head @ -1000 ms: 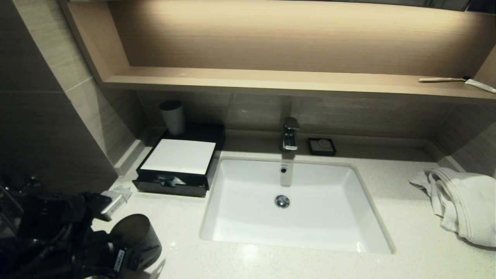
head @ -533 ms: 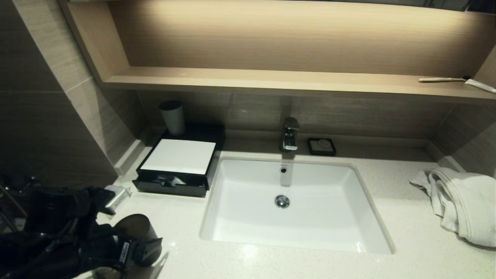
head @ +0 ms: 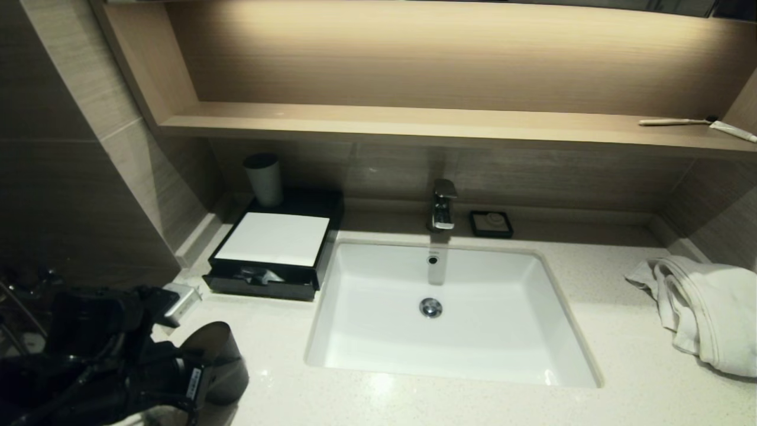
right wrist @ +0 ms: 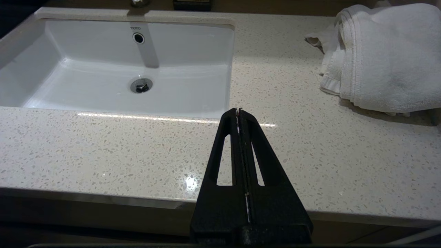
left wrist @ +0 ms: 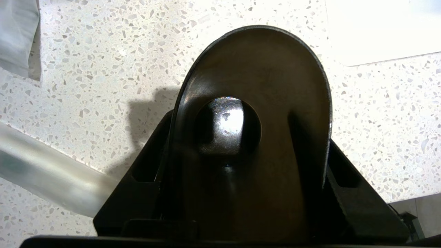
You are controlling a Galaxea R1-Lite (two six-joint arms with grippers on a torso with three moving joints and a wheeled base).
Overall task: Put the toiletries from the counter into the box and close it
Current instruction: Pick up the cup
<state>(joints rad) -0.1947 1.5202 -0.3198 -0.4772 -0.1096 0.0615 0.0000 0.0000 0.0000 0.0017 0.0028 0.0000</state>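
My left gripper [head: 198,378] is at the counter's front left corner, closing on a dark cup [head: 216,358] on its side. In the left wrist view the cup [left wrist: 255,69] fills the space between the fingers [left wrist: 146,168], its open mouth facing the camera, above the speckled counter. The black box [head: 269,251] with a white top stands left of the sink, its front drawer [head: 260,279] pulled out with small items inside. A second cup [head: 264,177] stands on the back of the box. My right gripper [right wrist: 238,112] is shut and empty over the counter's front edge.
The white sink [head: 449,313] and tap [head: 442,204] are in the middle. A black soap dish [head: 491,223] sits behind the sink and a white towel [head: 704,307] lies at the right. A grey packet [left wrist: 17,38] and a clear tube [left wrist: 48,175] lie on the counter by the left gripper.
The left arm has shifted slightly and the cup in it has turned a little. The box, drawer and right arm have not moved.
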